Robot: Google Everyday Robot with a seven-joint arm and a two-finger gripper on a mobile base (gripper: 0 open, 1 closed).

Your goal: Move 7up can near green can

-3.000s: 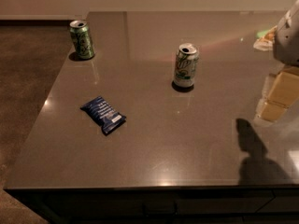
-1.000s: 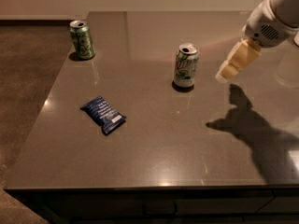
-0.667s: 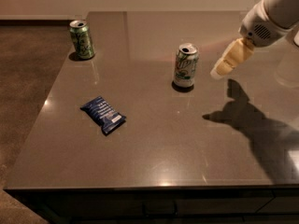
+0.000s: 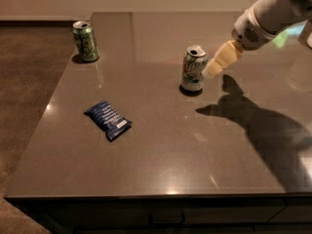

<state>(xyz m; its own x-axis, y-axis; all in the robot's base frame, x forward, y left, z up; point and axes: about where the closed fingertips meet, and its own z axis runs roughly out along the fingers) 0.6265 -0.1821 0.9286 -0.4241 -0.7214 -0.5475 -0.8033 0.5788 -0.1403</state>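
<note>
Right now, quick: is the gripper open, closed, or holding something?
Gripper: open; it is right beside the 7up can, on the can's right side.

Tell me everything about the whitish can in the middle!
The 7up can is pale silver-white metal with green lettering, a green band at its base and a silver top. It stands upright near the middle of the dark table. The gripper is close beside it, on the view's right; whether they touch is unclear.
</note>
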